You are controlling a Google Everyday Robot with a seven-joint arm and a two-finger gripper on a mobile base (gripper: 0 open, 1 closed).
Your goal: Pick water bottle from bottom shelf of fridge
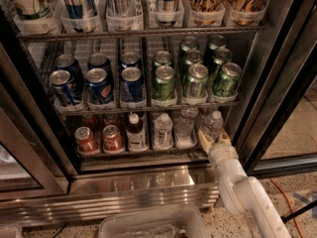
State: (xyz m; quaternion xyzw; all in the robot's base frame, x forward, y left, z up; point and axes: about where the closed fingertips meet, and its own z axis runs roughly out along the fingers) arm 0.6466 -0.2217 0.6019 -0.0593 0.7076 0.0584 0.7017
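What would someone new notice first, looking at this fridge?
First, the white robot arm at the lower right, with its gripper at the rightmost water bottle on the bottom shelf of the fridge. Next, the rack above, with blue cans on the left and green cans on the right.

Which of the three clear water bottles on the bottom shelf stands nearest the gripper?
The rightmost water bottle: the gripper sits right at its base, while the middle bottle and the left bottle stand farther off.
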